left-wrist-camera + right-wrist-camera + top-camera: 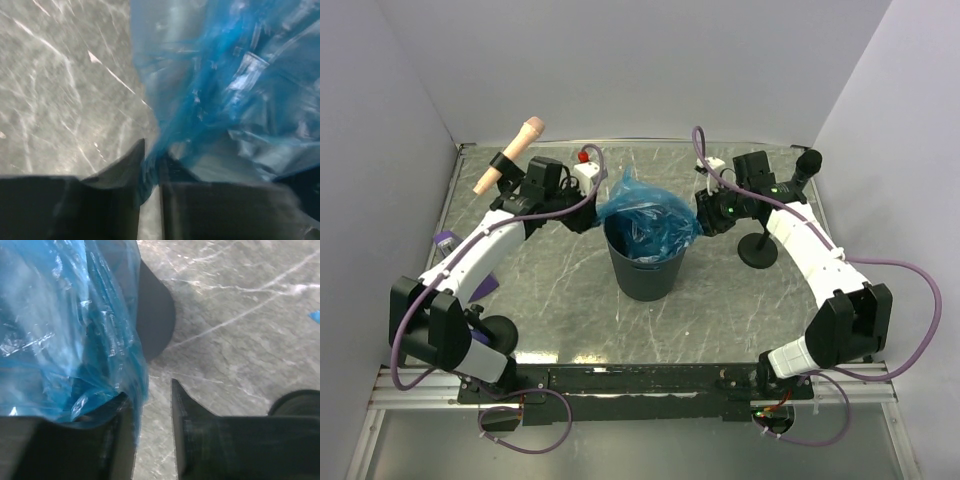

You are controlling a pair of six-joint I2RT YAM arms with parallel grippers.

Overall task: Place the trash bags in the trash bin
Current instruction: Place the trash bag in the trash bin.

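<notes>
The blue trash bag (642, 205) is billowing up out of the mouth of the dark bin (645, 272), which is standing upright in the middle of the marbled table (550, 310). The bag's lower part is sitting inside the bin, while its crumpled top is rising above the rim and spreading a little past it on both sides. The left claw (150, 170) is reaching in at the bag's left side, just above the rim, and its two fingers (125, 167) are pressing almost together with a fold of blue film pinched between them. The right claw (151, 400) is meeting the bag from the opposite side. Its jaws are standing apart with bare table showing through the gap, and the film is hanging down between the two fingers, along the inner side of one. Near the left arm's wrist a microphone with a tan foam head (530, 130) is sticking up at a slant, and a black microphone (807, 162) is standing over its round base (758, 254) just beside the right arm.
</notes>
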